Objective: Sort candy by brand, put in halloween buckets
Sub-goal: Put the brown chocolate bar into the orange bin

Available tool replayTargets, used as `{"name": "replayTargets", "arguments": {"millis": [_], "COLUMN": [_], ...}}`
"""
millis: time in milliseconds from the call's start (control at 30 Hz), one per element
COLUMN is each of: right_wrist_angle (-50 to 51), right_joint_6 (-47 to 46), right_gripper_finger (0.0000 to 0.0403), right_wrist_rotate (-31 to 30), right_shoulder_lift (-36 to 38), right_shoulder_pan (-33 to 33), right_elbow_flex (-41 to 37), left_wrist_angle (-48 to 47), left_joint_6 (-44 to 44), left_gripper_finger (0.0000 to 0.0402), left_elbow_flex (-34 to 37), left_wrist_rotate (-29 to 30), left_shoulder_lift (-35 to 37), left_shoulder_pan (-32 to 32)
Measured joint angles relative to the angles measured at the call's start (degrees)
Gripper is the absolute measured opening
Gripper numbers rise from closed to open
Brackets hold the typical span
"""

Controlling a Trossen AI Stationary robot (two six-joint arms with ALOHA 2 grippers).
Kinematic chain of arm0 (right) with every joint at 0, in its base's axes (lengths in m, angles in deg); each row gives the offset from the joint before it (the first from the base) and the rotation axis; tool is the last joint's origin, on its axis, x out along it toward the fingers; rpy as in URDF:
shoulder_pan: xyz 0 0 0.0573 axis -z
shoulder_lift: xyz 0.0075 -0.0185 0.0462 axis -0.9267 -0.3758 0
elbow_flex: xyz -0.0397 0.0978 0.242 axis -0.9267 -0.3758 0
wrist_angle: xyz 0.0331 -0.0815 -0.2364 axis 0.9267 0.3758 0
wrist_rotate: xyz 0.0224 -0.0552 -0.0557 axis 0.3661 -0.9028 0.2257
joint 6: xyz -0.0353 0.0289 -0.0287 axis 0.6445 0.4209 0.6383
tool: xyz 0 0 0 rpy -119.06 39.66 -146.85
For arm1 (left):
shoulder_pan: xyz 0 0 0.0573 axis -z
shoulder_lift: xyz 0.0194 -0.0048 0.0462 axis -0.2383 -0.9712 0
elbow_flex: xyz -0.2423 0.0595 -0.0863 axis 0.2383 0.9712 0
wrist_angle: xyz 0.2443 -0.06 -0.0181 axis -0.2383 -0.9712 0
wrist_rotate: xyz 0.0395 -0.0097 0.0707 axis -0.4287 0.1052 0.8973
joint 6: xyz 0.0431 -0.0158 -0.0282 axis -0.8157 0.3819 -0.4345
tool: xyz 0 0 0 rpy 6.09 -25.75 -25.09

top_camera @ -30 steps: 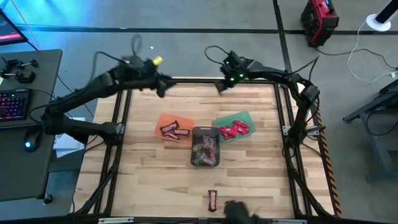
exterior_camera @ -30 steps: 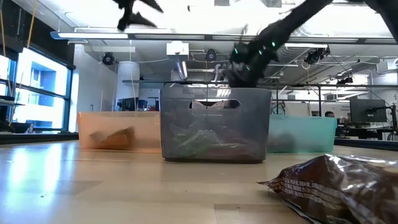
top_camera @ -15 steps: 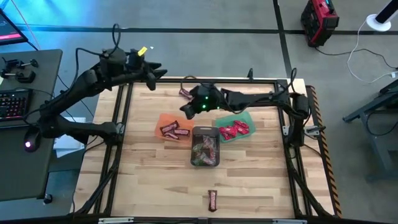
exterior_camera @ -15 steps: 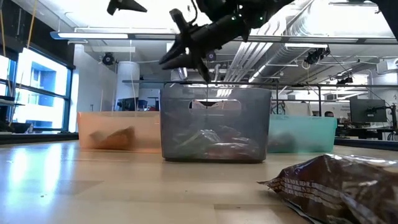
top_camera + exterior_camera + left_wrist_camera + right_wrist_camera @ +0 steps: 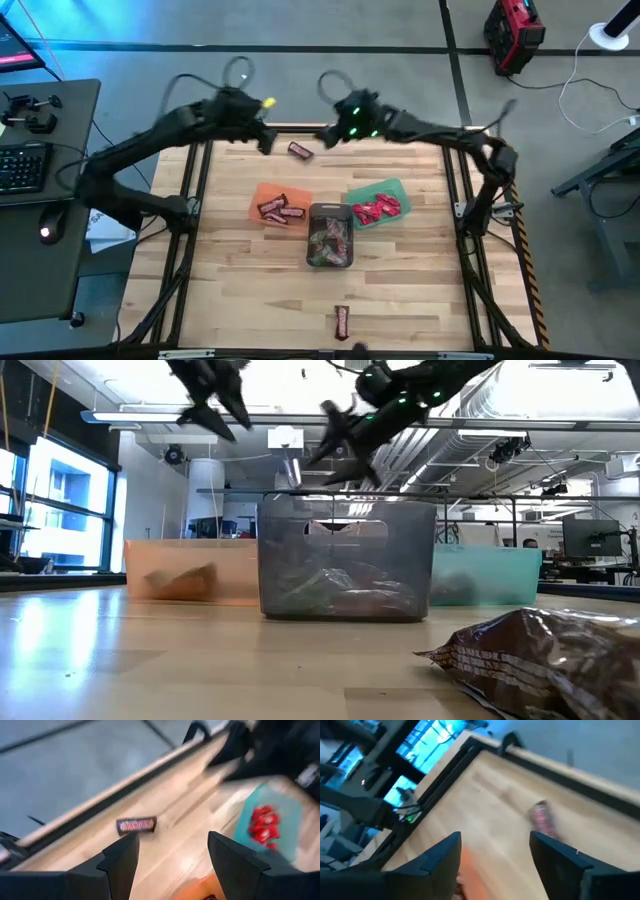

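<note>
A dark brown candy bar (image 5: pixel 300 151) lies flat on the table near the far edge, between my two grippers; it also shows in the left wrist view (image 5: pixel 136 824) and the right wrist view (image 5: pixel 542 817). My left gripper (image 5: pixel 265 143) hangs open above the table just left of the bar. My right gripper (image 5: pixel 322 137) hangs open just right of it, also off the table. Three buckets stand mid-table: an orange bucket (image 5: pixel 280 205) with brown bars, a grey bucket (image 5: pixel 329 237) with mixed candy and a green bucket (image 5: pixel 378 200) with red candy.
Another brown bar (image 5: pixel 342 321) lies near the table's front edge, large in the low view (image 5: pixel 550 655). A black frame rail (image 5: pixel 300 128) runs along the far edge behind both grippers. Bare wood lies left and right of the buckets.
My right gripper swung from the far edge toward the table's left, over the orange bucket's far side, then drew back and up toward the far edge. A brown bar, absent a second ago, now lies near the far edge. My left gripper rose, then came back down.
</note>
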Motion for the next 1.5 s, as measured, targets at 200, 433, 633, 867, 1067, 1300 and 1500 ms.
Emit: {"name": "replayTargets", "arguments": {"millis": [200,433,633,867,1067,1300,1500], "right_wrist_angle": [11.87,23.46,28.18,32.69,34.27,34.13,34.11], "right_joint_6": [6.89,10.42,9.99,9.79,9.33,8.67,11.71], "right_gripper_finger": [0.0245,0.0245,0.0245,0.0245,0.0245,0.0245,0.0245], "right_wrist_rotate": [1.55,-0.89,-3.60,-8.46,-13.25,-13.59,-14.83], "right_shoulder_lift": [10.68,21.48,25.16,25.05,25.01,25.01,25.01], "right_shoulder_pan": [7.50,9.37,6.53,1.70,-0.96,-1.15,-0.93], "right_elbow_flex": [0.00,0.00,-0.46,-0.55,-0.55,-0.55,-0.55], "left_wrist_angle": [1.74,1.13,1.03,1.20,1.53,1.21,-1.22], "left_joint_6": [-10.58,-30.25,-53.40,-65.72,-67.70,-63.09,-59.57], "left_gripper_finger": [0.0227,0.0227,0.0227,0.0227,0.0227,0.0201,0.0066], "left_elbow_flex": [-0.33,-8.10,-13.25,-13.46,-13.49,-13.35,-13.05], "left_wrist_rotate": [-5.91,-11.20,-8.18,-8.46,-9.11,-8.11,-7.65], "left_shoulder_lift": [-15.89,-34.69,-44.13,-49.52,-52.16,-52.27,-50.32], "left_shoulder_pan": [-0.81,-4.96,-7.69,-10.11,-10.60,-10.17,-9.25]}}
